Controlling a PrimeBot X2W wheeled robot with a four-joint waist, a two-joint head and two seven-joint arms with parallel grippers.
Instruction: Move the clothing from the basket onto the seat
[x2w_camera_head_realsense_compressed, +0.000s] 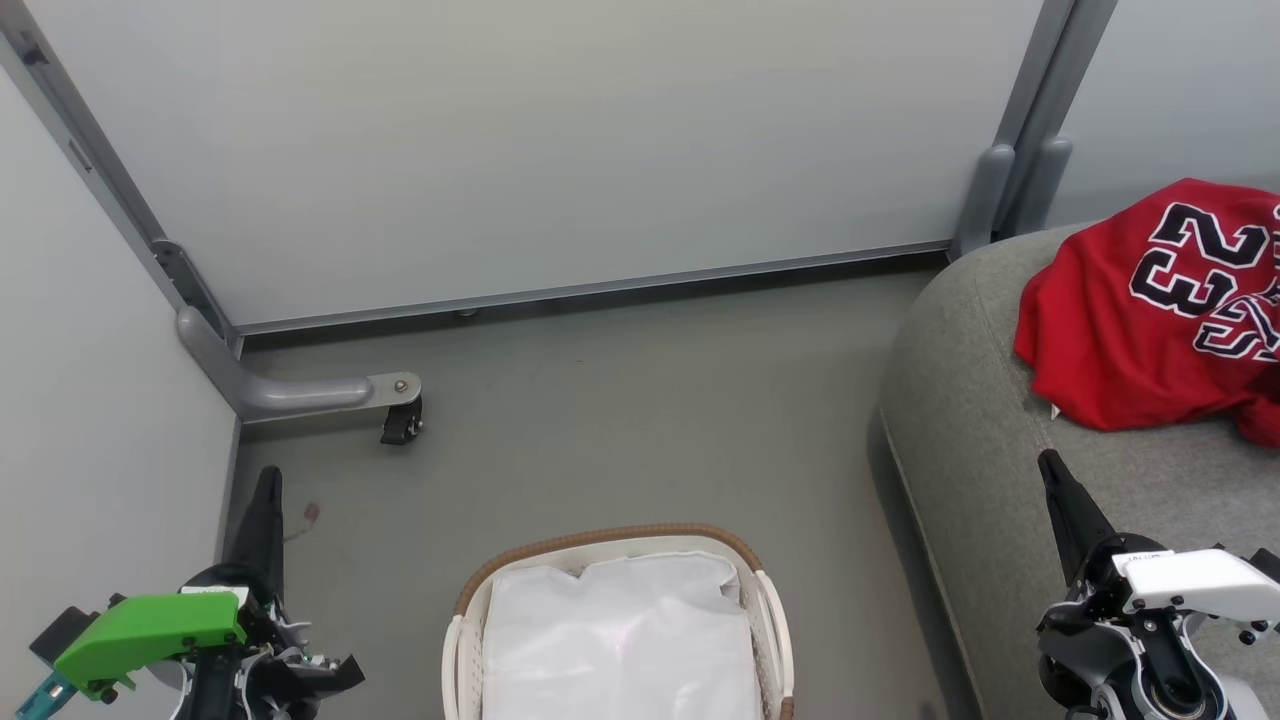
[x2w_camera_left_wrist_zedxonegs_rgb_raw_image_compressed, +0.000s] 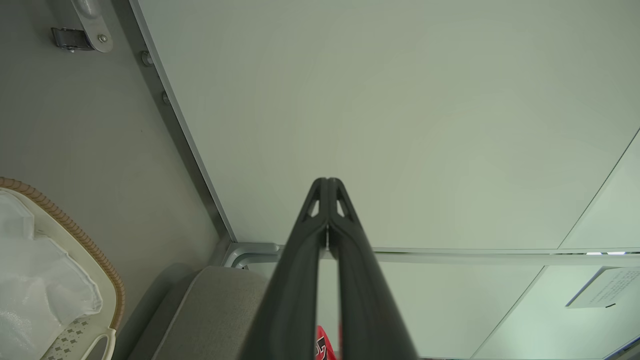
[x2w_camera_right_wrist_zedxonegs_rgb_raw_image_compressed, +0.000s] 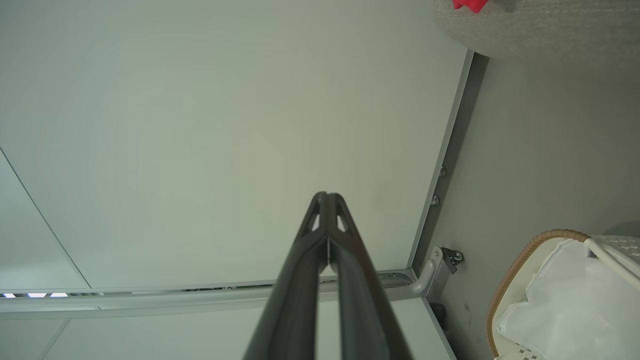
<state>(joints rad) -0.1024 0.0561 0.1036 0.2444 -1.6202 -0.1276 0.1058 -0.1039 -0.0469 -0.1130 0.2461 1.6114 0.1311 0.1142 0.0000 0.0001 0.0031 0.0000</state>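
Lying crumpled at the right edge of the head view, the red fabric jersey (x2w_camera_head_realsense_compressed: 1150, 320) shows black, white-edged "23" numerals. It rests on the large grey fabric couch cushion (x2w_camera_head_realsense_compressed: 960, 450). At bottom centre, the oval white plastic basket (x2w_camera_head_realsense_compressed: 610, 535) with a brown woven rim holds a white liner sheet (x2w_camera_head_realsense_compressed: 620, 640). The grey floor (x2w_camera_head_realsense_compressed: 620, 400) meets pale wall panels (x2w_camera_head_realsense_compressed: 550, 130). The left gripper (x2w_camera_left_wrist_zedxonegs_rgb_raw_image_compressed: 327, 182) and right gripper (x2w_camera_right_wrist_zedxonegs_rgb_raw_image_compressed: 327, 196) both have their fingertips pressed together, holding nothing.
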